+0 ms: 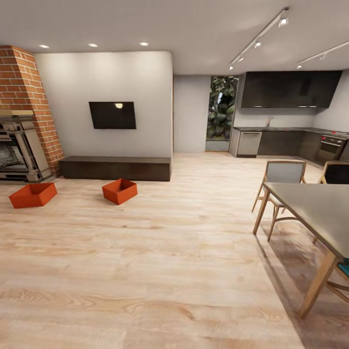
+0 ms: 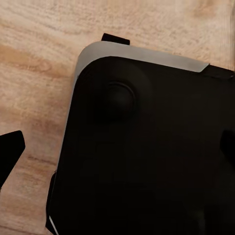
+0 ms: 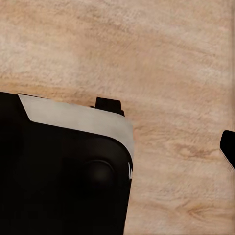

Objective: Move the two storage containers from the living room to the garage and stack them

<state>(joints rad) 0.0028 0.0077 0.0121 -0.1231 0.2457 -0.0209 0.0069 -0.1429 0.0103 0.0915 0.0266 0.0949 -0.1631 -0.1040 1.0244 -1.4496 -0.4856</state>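
Two orange-red open-top storage containers rest on the light wood-plank floor (image 1: 160,271) of the living room, far ahead to the left. One container (image 1: 33,195) lies in front of the fireplace, the other container (image 1: 119,190) before the long dark bench. In the left wrist view my left gripper (image 2: 117,152) hangs open over my own black base (image 2: 147,161), a dark fingertip (image 2: 10,152) at each side of the picture. My right gripper (image 3: 117,152) looks open too; one fingertip (image 3: 228,147) shows over the wood, the other is lost against the base. Both grippers hold nothing.
A brick chimney (image 1: 26,92) and fireplace (image 1: 17,150) stand at the left, a black TV (image 1: 112,115) on the wall above the bench (image 1: 115,168). A dining table (image 1: 320,213) with chairs (image 1: 283,182) stands at the right. A kitchen (image 1: 291,140) lies beyond.
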